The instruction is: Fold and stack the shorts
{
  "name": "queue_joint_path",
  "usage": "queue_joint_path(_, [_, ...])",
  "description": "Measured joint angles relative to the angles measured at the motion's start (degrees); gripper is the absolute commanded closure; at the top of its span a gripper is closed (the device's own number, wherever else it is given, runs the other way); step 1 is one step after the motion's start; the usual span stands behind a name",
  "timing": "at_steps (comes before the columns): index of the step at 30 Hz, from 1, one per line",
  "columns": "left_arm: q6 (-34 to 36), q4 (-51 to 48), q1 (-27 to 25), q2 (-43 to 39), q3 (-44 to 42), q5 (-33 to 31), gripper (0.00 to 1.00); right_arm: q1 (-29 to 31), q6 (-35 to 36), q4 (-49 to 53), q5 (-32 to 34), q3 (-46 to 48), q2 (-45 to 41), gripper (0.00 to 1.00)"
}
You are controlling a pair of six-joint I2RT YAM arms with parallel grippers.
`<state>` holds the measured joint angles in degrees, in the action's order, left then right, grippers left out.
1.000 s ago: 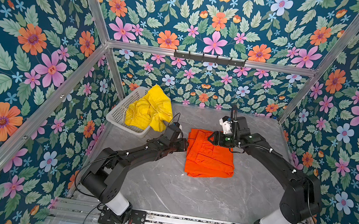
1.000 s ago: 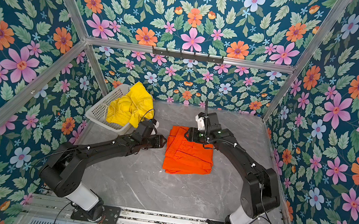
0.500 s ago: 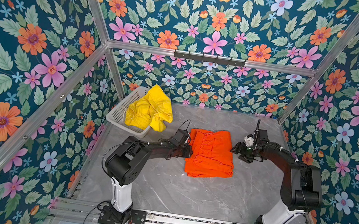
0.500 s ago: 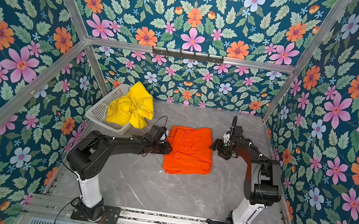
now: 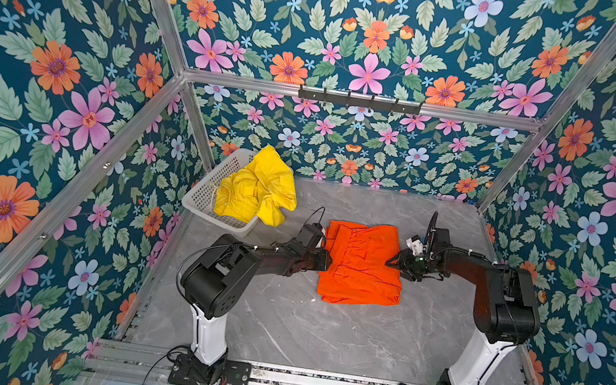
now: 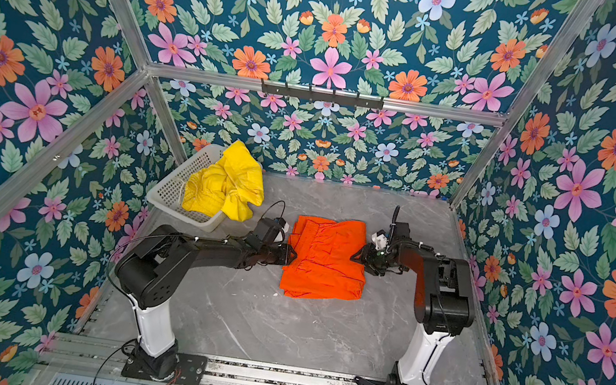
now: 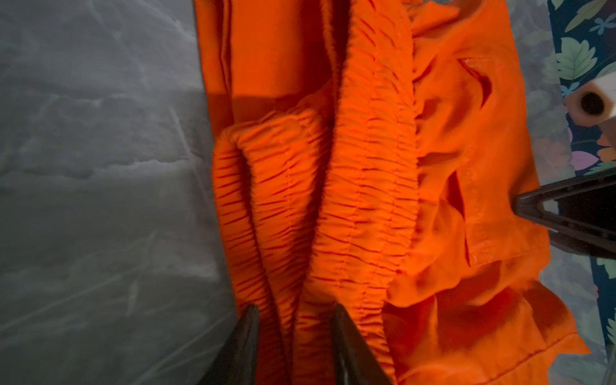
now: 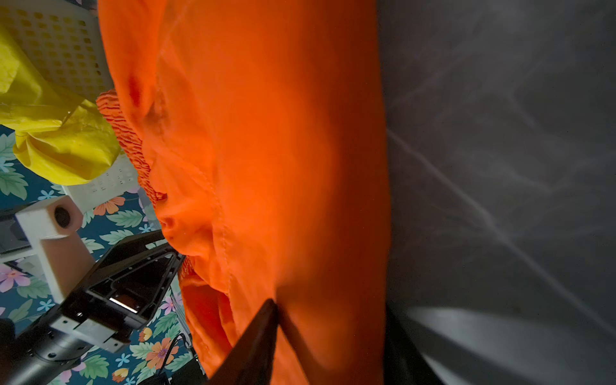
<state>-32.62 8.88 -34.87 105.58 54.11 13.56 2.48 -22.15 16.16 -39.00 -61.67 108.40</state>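
The orange shorts [image 5: 361, 267] [image 6: 325, 262] lie folded in a rough rectangle mid-table. My left gripper [image 5: 325, 262] [image 6: 290, 255] is at their left edge. In the left wrist view it [image 7: 295, 320] is open around the bunched elastic waistband [image 7: 366, 186]. My right gripper [image 5: 395, 262] [image 6: 356, 256] is at their right edge. In the right wrist view it [image 8: 330, 320] has the fabric edge [image 8: 283, 166] between its open jaws, one finger [image 8: 263, 326] pressing on top. The yellow shorts [image 5: 257, 190] [image 6: 224, 185] are heaped in the basket.
A white perforated basket [image 5: 207, 191] [image 6: 170, 189] stands at the back left corner against the flowered wall. Flowered walls close in the grey marbled table [image 5: 319, 327] on three sides. A rail with both arm bases [image 5: 209, 369] runs along the front.
The right gripper left the far end of the orange shorts, swung out right, then came in and began closing on their right edge. The left gripper slid onto the waistband edge. The shorts lie about as wide as before.
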Motion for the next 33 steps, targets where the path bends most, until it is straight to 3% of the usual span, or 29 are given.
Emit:
queue_joint_path(4, [-0.2, -2.6, 0.0, -1.0, 0.4, -0.5, 0.53, 0.0, 0.1, -0.1, 0.2, 0.0, 0.3, 0.83])
queue_joint_path(9, [-0.2, -5.9, 0.2, -4.0, 1.5, -1.8, 0.45, -0.4, 1.1, 0.6, 1.8, -1.2, -0.3, 0.92])
queue_joint_path(22, [0.4, -8.9, 2.6, -12.9, 2.8, -7.8, 0.42, -7.1, 8.6, 9.3, 4.7, -15.2, 3.0, 0.98])
queue_joint_path(33, [2.8, -9.9, 4.3, -11.9, 5.0, -9.5, 0.42, -16.6, 18.3, 18.5, 7.8, -29.7, 9.5, 0.98])
